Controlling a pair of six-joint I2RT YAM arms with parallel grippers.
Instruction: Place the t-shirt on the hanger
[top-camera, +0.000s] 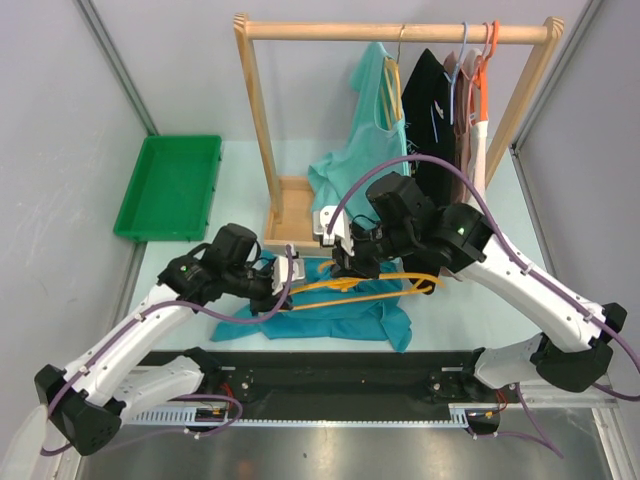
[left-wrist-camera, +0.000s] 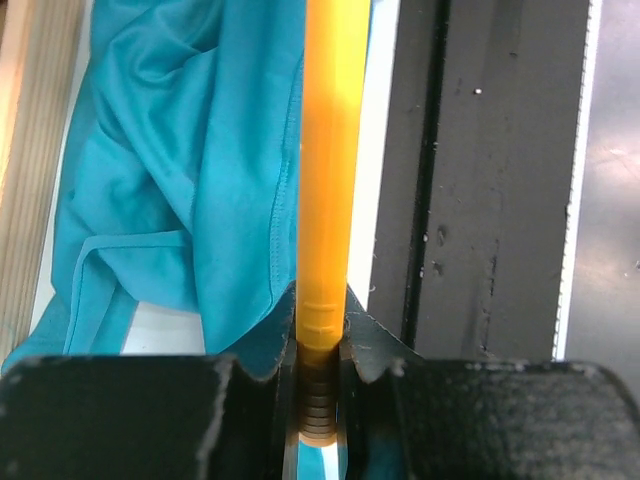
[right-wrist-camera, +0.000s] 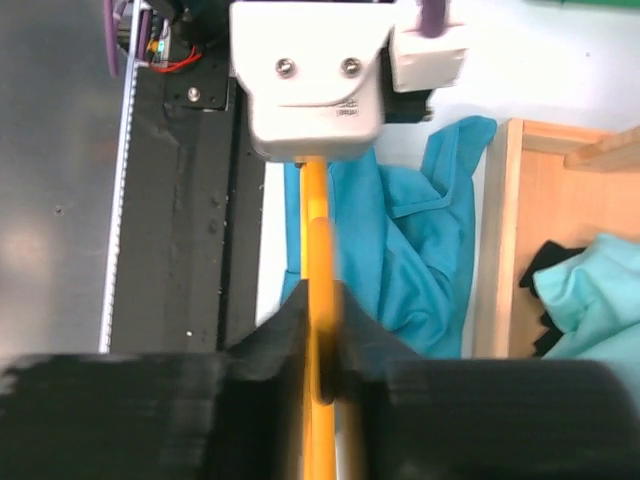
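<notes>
The teal-blue t-shirt (top-camera: 340, 312) lies crumpled on the table in front of the arms. Above it the yellow-orange hanger (top-camera: 385, 283) is held tilted, right side higher. My left gripper (top-camera: 296, 276) is shut on the hanger's left end; in the left wrist view the bar (left-wrist-camera: 330, 150) runs straight out from between the jaws, the t-shirt (left-wrist-camera: 170, 150) beneath. My right gripper (top-camera: 343, 262) is just to the right; the right wrist view shows its jaws closed round the hanger (right-wrist-camera: 318, 260), slightly blurred, over the t-shirt (right-wrist-camera: 400, 260).
A wooden clothes rack (top-camera: 400, 32) stands behind, carrying a mint-green shirt (top-camera: 365, 150), a black shirt (top-camera: 430, 110) and an orange hanger (top-camera: 480, 70). Its base board (top-camera: 290, 210) lies close behind the grippers. A green tray (top-camera: 170, 185) sits far left. A black rail (top-camera: 340, 370) edges the near side.
</notes>
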